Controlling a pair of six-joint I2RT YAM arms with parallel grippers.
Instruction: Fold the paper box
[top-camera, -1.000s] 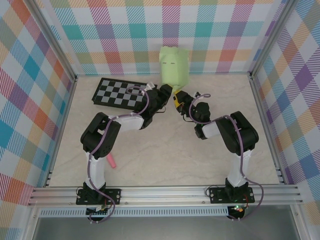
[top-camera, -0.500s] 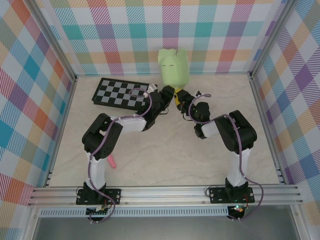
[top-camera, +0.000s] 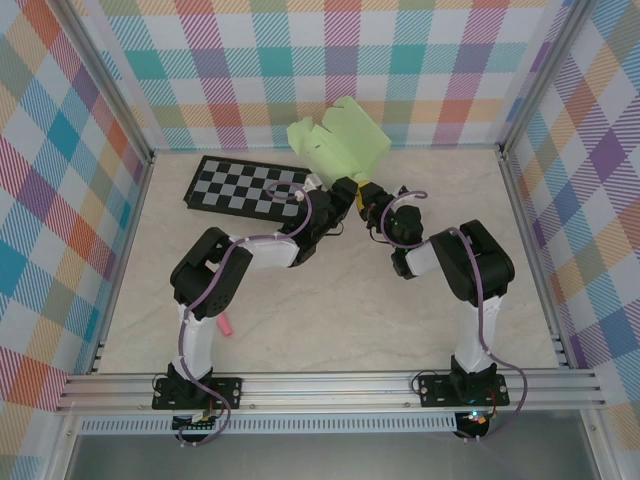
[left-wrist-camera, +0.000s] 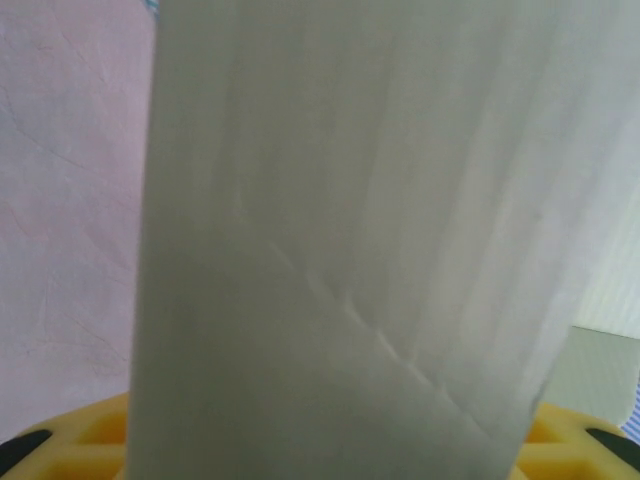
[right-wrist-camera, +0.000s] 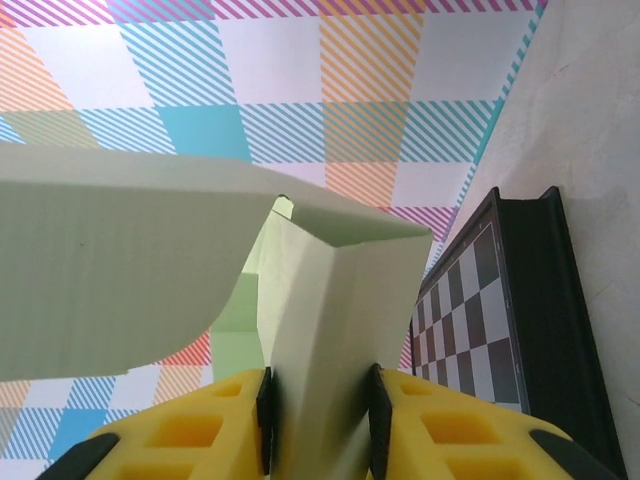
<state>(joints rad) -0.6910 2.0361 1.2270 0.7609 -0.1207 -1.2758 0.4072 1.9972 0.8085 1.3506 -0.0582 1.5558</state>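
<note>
Over the last second the paper box has swung from a tall, narrow, upright shape to a wider one leaning left, its notched flaps pointing up and left. In the right wrist view, the right gripper has its 2 yellow fingers pinched close on 1 thin panel of the pale green card, with black pads pressing both faces. In the left wrist view, the left gripper stands wider, a broad panel rising between its jaws. Whether they press it cannot be told. From above, both grippers meet under the box, which is held up off the table near the back wall, just right of the checkerboard. The card looks very light, thin and springy. It would likely crease if squeezed mid-panel, and could slide out of smooth pads. The best hold seems to be beside a scored fold, where it is stiffest.
</note>
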